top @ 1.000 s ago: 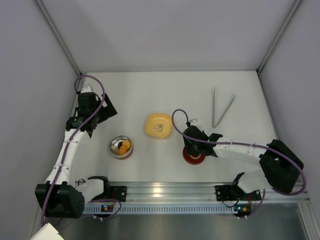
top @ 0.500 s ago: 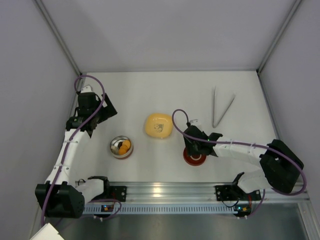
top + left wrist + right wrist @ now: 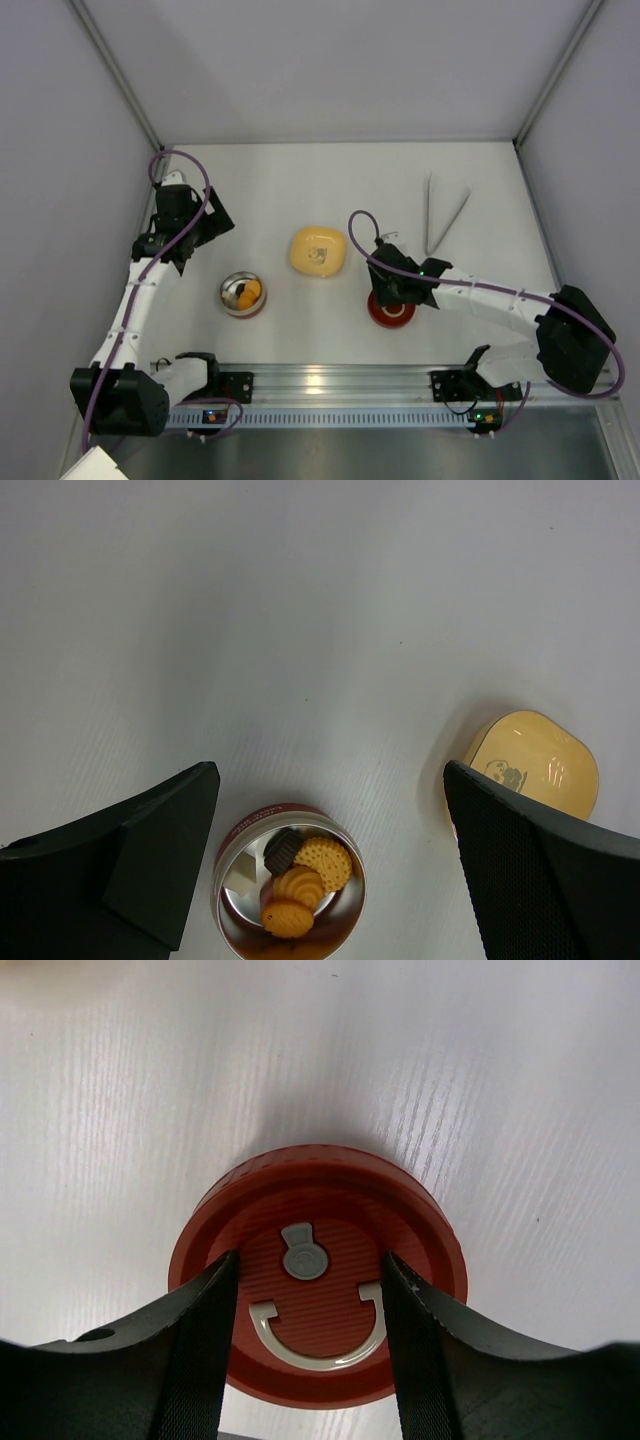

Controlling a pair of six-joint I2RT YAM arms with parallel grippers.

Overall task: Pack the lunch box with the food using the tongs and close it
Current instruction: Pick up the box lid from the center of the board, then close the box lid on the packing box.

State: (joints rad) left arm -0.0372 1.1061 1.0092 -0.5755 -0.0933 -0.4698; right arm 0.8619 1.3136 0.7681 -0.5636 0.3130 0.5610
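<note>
I am holding the right gripper (image 3: 310,1270) partly spread, centred above the red lid (image 3: 330,1175), both fingers (image 3: 200,1360) pinching its white ring handle (image 3: 318,1362).

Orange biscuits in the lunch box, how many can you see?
3. All lie in the lunch box: the right biscuit beside the dark brown piece, the middle biscuit, and the bottom biscuit. Others may be hidden underneath.
</note>
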